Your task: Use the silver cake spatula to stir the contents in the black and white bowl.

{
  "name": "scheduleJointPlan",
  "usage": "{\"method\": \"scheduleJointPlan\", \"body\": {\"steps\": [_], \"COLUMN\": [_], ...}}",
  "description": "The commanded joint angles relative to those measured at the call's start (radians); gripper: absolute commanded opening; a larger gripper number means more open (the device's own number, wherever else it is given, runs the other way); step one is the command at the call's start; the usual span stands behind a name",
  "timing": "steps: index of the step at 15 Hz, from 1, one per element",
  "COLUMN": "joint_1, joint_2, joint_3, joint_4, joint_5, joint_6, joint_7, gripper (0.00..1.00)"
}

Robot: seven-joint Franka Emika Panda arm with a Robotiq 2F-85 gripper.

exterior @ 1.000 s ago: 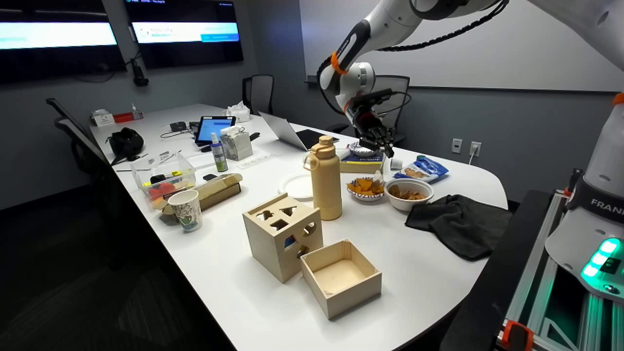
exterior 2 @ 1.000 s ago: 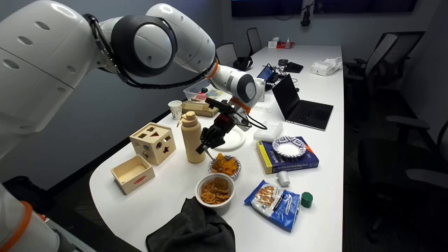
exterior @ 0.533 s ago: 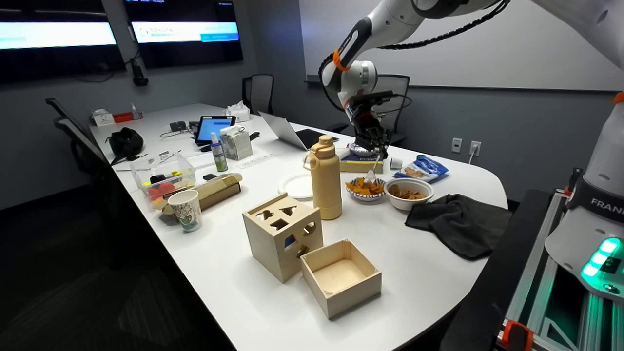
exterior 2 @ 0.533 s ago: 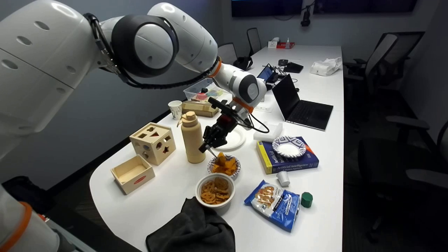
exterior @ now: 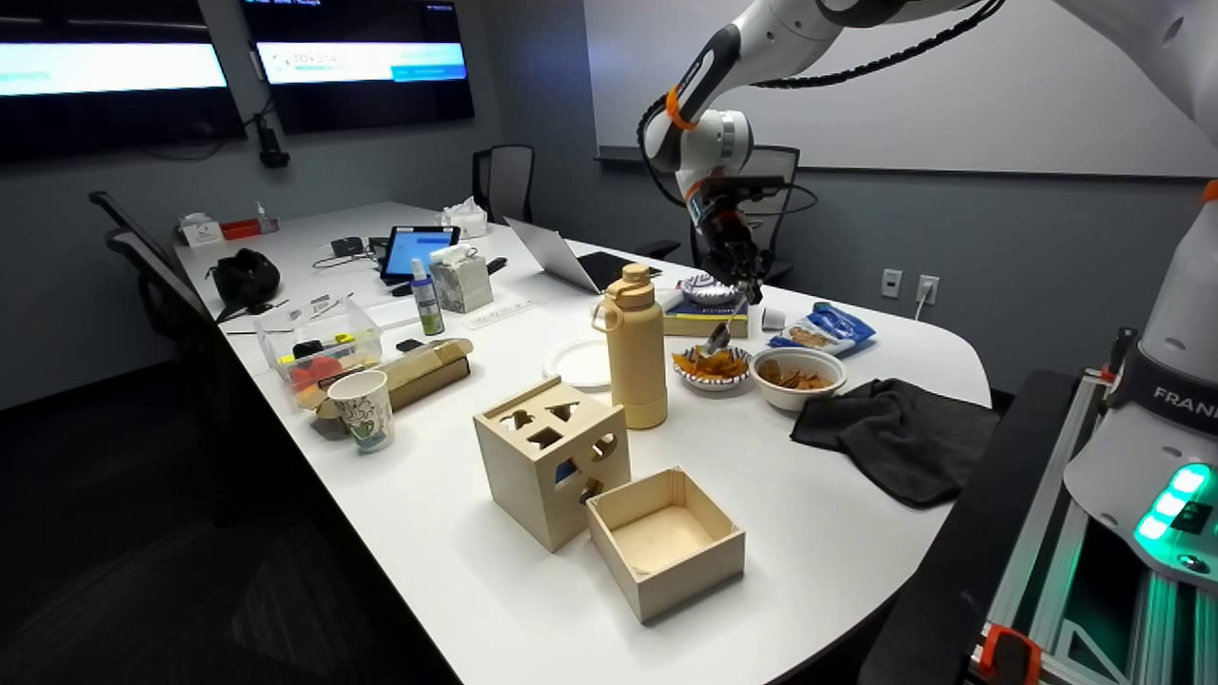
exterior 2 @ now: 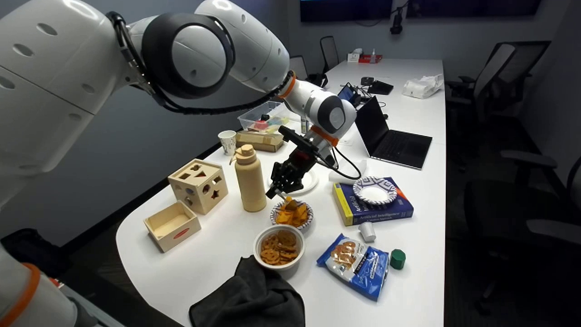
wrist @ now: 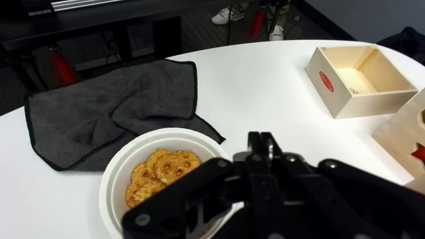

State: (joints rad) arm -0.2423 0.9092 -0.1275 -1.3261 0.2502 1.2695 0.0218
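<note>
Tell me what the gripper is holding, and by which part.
The gripper holds the silver cake spatula by its handle; the other end angles down toward the orange chips. How near the handle's end it grips cannot be told.

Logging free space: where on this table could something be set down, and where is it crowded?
The table is bare between the open wooden box and the dark cloth, and between the paper cup and the shape sorter. It is crowded around the black and white bowl: the gripper holds the spatula there, and the tan bottle and white snack bowl stand close.
</note>
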Motion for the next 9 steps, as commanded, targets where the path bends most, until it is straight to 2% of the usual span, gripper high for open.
{"method": "scheduleJointPlan", "body": {"steps": [1,6,9], "joint_1": [-0.040,-0.065,-0.075], "joint_2": [-0.043,-0.056,-0.084], "joint_3": [0.023,0.019,0.015], "joint_4": [-0.065,-0.133,-0.201], "joint_5": [0.003,-0.001,0.022], "joint_6": [0.006,0.049,0.134], "joint_7": [-0.101,-0.193,-0.205], "gripper": [0.01,0.01,0.01]}}
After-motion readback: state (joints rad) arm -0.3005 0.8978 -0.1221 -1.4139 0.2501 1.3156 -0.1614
